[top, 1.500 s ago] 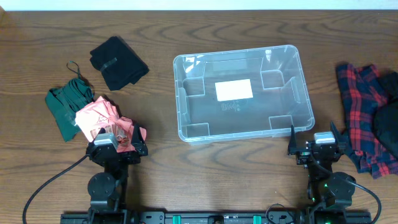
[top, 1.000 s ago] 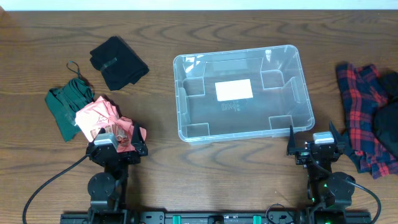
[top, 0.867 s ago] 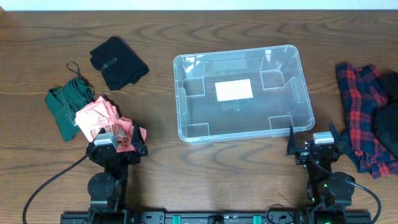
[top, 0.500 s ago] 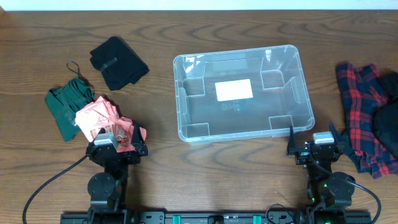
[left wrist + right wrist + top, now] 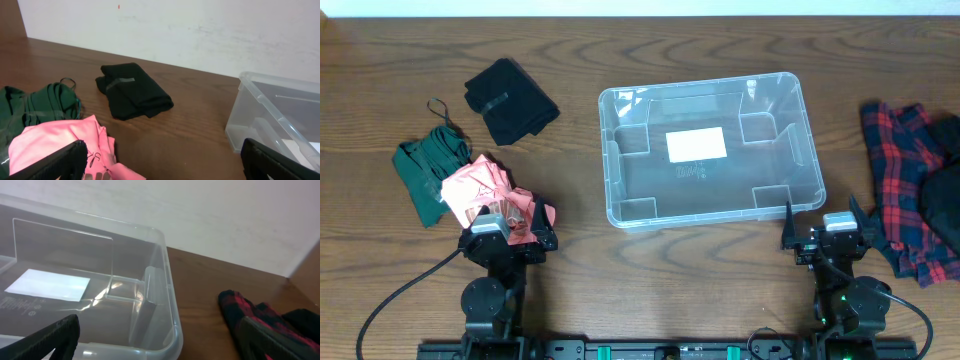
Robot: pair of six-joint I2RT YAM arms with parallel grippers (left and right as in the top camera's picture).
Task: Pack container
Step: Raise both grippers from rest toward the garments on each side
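The clear plastic container [image 5: 807, 150] stands in the middle of the table with a white label [image 5: 696, 144] on its floor and nothing else inside. It also shows in the left wrist view [image 5: 260, 100] and the right wrist view [image 5: 165, 280]. My left gripper [image 5: 507, 232] is open at the near left, over the edge of a pink garment [image 5: 480, 185]. My right gripper [image 5: 827, 232] is open at the near right, just in front of the container's near right corner. Both grippers hold nothing.
A black folded cloth [image 5: 510, 100] lies at the far left, also in the left wrist view [image 5: 134, 91]. A green garment [image 5: 425, 165] lies beside the pink one. A red plaid garment [image 5: 905, 180] with a black item [image 5: 945, 205] lies at the right edge.
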